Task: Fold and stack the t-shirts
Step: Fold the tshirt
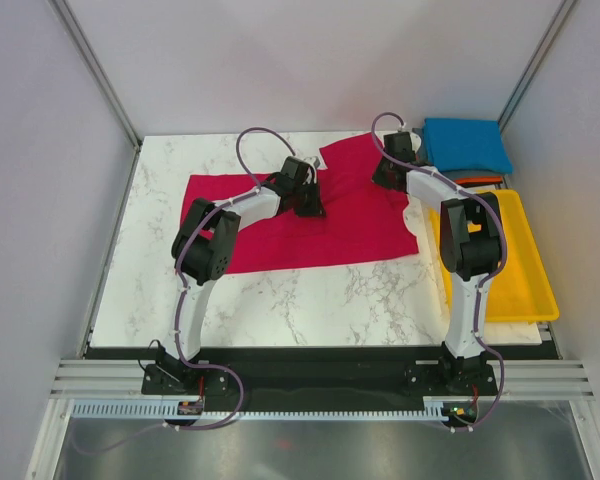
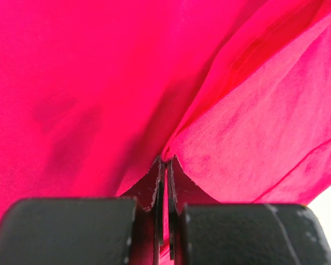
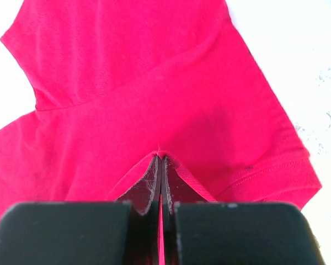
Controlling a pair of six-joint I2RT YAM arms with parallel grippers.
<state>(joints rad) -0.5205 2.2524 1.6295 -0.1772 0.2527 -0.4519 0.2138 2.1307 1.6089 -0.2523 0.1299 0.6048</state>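
- Crimson-red soft cloth t-shirt (image 1: 280,235) lies spread flat across the far half of the white marbled surface (image 1: 310,300), with one short sleeve reaching toward the far right corner.
- Left end effector (image 2: 165,161) is over the shirt's middle, near its far edge. Its jaws are closed on a pinched ridge of the red cloth, which rises into a fold at the fingertips.
- Right end effector (image 3: 161,154) is at the shirt's far right part, beside the sleeve, clamped on a hemmed edge of the same cloth.
- Bright blue folded t-shirt (image 1: 467,145) rests in the far right corner, just beyond the right end effector, atop an orange folded cloth (image 1: 477,180) that shows only as a thin strip.
- Yellow plastic tray (image 1: 525,285) lies along the right side, just beside the red shirt's right hem.
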